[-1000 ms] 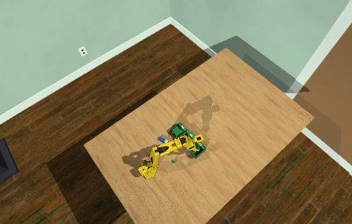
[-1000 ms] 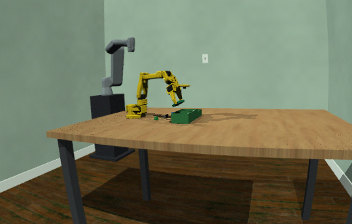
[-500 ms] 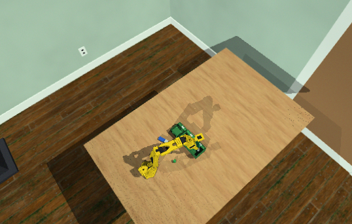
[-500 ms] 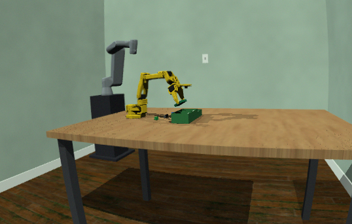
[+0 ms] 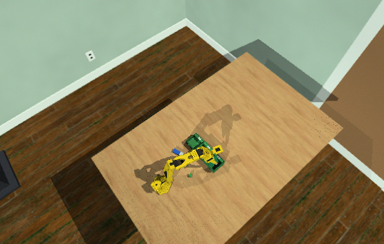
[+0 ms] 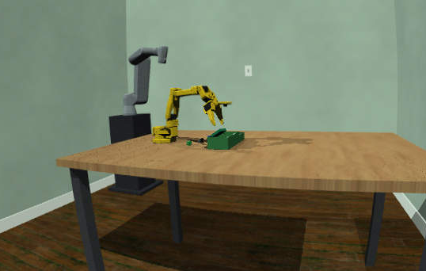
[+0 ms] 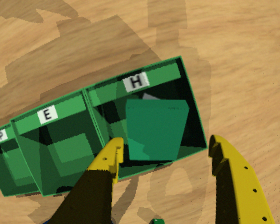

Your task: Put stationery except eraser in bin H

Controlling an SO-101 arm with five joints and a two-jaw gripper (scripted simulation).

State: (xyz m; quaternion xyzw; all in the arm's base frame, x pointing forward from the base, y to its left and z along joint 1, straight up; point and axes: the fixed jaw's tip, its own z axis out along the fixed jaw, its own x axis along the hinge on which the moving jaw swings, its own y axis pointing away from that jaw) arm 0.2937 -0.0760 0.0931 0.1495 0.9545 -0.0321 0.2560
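A row of green bins (image 5: pixel 193 141) (image 6: pixel 230 142) stands on the table, with labels E (image 7: pixel 47 115) and H (image 7: pixel 135 82). A flat green slab (image 7: pixel 156 129) (image 6: pixel 220 132) leans tilted in the bin marked H (image 7: pixel 165 72), one edge up at the rim. My gripper (image 7: pixel 165 141) (image 6: pixel 216 118) (image 5: pixel 212 154) hangs above that bin, open. Its fingers stand clear of the slab on both sides. A small green cube (image 5: pixel 190 175) (image 6: pixel 189 143) lies on the table in front of the bins. A blue thing (image 5: pixel 178 152) lies beside the bins, near the arm.
The arm's yellow base (image 5: pixel 160 185) (image 6: pixel 164 135) stands near the table's edge. A grey arm on a dark pedestal (image 6: pixel 131 127) stands off the table behind it.
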